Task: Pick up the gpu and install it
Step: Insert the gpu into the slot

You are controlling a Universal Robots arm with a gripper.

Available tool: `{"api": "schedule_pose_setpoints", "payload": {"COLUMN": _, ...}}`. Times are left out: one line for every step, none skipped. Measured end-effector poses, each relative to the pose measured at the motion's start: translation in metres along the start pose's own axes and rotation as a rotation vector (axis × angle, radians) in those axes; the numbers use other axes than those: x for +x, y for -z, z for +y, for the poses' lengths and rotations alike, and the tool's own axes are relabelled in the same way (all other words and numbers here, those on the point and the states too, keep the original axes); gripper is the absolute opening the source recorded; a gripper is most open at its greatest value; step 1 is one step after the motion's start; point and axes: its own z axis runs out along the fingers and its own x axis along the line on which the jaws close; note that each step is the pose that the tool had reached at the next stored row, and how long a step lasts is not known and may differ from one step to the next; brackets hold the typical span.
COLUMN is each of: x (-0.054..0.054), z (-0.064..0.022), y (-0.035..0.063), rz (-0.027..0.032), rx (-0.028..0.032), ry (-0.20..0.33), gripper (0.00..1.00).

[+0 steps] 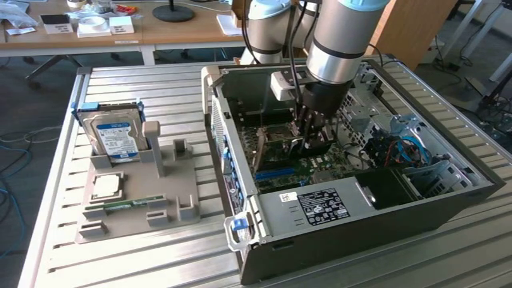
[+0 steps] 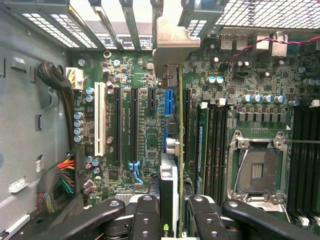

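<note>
The gpu [image 2: 169, 180] appears edge-on as a slim strip with a small green logo near my gripper. My gripper [image 2: 170, 212] is shut on it, one black finger [image 2: 145, 215] on each side. The card's grey metal bracket [image 2: 171, 47] reaches the slotted rear wall of the case. The card lines up with the blue slot [image 2: 169, 100] on the green motherboard [image 2: 135, 150]; whether it is seated I cannot tell. In the exterior view my gripper [image 1: 310, 139] is down inside the open computer case [image 1: 344, 210], over the motherboard.
Memory slots [image 2: 212, 145] and the bare processor socket [image 2: 257, 170] lie beside the card. Cable bundles [image 2: 62, 180] hang at the case wall. Outside the case, a grey fixture [image 1: 136, 198] holds a hard drive [image 1: 116, 135], a processor [image 1: 108, 186] and a memory stick [image 1: 128, 204].
</note>
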Motion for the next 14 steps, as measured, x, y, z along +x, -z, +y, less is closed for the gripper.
{"api": "schedule_pose_setpoints", "payload": {"x": 0.0000, "z": 0.0004, "y": 0.0000, "rz": 0.0000, "rx": 0.0000, "ry": 0.000, "gripper": 0.27}}
{"api": "schedule_pose_setpoints", "payload": {"x": 0.0000, "z": 0.0009, "y": -0.0001, "rz": -0.0001, "rx": 0.0001, "ry": 0.000, "gripper": 0.27}}
{"api": "schedule_pose_setpoints", "payload": {"x": 0.0000, "z": 0.0014, "y": -0.0002, "rz": -0.0001, "rx": 0.0004, "ry": 0.000, "gripper": 0.27}}
{"api": "schedule_pose_setpoints", "payload": {"x": 0.0000, "z": 0.0022, "y": -0.0002, "rz": 0.0000, "rx": 0.0008, "ry": 0.000, "gripper": 0.27}}
{"api": "schedule_pose_setpoints", "payload": {"x": 0.0000, "z": 0.0029, "y": -0.0003, "rz": 0.0000, "rx": 0.0011, "ry": 0.000, "gripper": 0.27}}
{"api": "schedule_pose_setpoints", "payload": {"x": 0.0000, "z": 0.0035, "y": -0.0003, "rz": 0.0000, "rx": 0.0015, "ry": 0.000, "gripper": 0.27}}
{"api": "schedule_pose_setpoints", "payload": {"x": 0.0000, "z": 0.0041, "y": -0.0005, "rz": -0.0001, "rx": 0.0019, "ry": 0.000, "gripper": 0.27}}
{"api": "schedule_pose_setpoints", "payload": {"x": 0.0000, "z": 0.0045, "y": -0.0007, "rz": 0.0000, "rx": 0.0028, "ry": 0.000, "gripper": 0.27}}
{"api": "schedule_pose_setpoints", "payload": {"x": 0.0001, "z": 0.0050, "y": -0.0009, "rz": 0.0000, "rx": 0.0043, "ry": 0.000, "gripper": 0.27}}
{"api": "schedule_pose_setpoints", "payload": {"x": 0.0001, "z": 0.0055, "y": -0.0013, "rz": 0.0001, "rx": 0.0062, "ry": 0.001, "gripper": 0.27}}
{"api": "schedule_pose_setpoints", "payload": {"x": 0.0001, "z": 0.0060, "y": -0.0016, "rz": 0.0002, "rx": 0.0079, "ry": 0.001, "gripper": 0.27}}
{"api": "schedule_pose_setpoints", "payload": {"x": 0.0001, "z": 0.0066, "y": -0.0019, "rz": 0.0002, "rx": 0.0090, "ry": 0.001, "gripper": 0.27}}
{"api": "schedule_pose_setpoints", "payload": {"x": 0.0001, "z": 0.0072, "y": -0.0024, "rz": 0.0001, "rx": 0.0098, "ry": 0.001, "gripper": 0.27}}
{"api": "schedule_pose_setpoints", "payload": {"x": 0.0001, "z": 0.0078, "y": -0.0027, "rz": 0.0001, "rx": 0.0103, "ry": 0.001, "gripper": 0.27}}
